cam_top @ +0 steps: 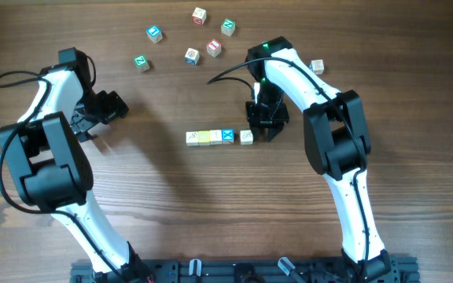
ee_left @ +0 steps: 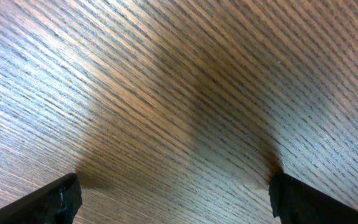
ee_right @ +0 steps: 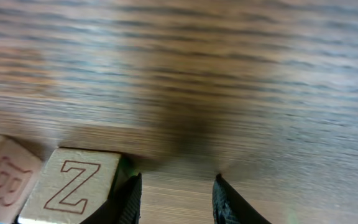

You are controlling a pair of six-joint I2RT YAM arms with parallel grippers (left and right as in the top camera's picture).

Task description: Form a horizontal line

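Observation:
A row of lettered wooden blocks [cam_top: 209,137] lies at the table's middle, ending in a blue-faced block [cam_top: 227,135]. One more block [cam_top: 246,137] sits just right of the row with a small gap. My right gripper [cam_top: 267,126] is low over the table just right of that block. In the right wrist view the gripper [ee_right: 176,202] is open with only bare wood between its fingers. The block with a red Z [ee_right: 73,186] sits beside its left finger, and a block marked B [ee_right: 5,180] is further left. My left gripper [cam_top: 104,110] is wide open and empty [ee_left: 176,199] over bare wood at the left.
Several loose blocks lie at the back: blue [cam_top: 155,33], green [cam_top: 141,61], green [cam_top: 228,27], red [cam_top: 214,47], and plain ones [cam_top: 200,14] [cam_top: 192,55]. One more block [cam_top: 317,67] sits right of the right arm.

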